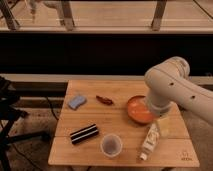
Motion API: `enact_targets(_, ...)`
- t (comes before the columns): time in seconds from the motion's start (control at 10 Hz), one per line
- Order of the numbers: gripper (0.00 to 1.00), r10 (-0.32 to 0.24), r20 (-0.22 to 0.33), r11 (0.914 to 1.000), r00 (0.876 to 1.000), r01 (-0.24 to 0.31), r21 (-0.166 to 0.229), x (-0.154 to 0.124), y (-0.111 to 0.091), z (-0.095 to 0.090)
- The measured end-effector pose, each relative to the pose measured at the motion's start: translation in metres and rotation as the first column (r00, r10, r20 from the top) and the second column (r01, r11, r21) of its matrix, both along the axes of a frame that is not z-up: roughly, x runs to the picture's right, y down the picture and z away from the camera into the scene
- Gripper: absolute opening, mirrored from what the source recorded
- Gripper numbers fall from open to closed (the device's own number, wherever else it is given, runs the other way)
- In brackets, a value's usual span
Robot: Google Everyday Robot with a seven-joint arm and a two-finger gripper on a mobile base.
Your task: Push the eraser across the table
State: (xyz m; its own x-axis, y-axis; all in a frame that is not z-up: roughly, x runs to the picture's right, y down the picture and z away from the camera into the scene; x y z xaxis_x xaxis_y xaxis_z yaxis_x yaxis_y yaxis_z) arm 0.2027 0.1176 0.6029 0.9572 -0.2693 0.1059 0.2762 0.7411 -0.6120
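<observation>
Hovering beside orange bowl (134, 114) — gripper (162, 126)

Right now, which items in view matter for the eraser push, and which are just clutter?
Job:
- eraser, front left
- table
- gripper, high at the right beside the orange bowl, apart from the eraser

Lying about:
- blue sponge pad
- small red item
- orange bowl
- cup
- white bottle, on its side
</observation>
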Motion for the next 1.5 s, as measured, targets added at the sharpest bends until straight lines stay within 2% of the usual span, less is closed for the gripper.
enact_targets(1.5, 0.99, -0.059, 0.042, 0.9983, 0.997, 0.059, -0.004, -0.019, 0.002, -0.003)
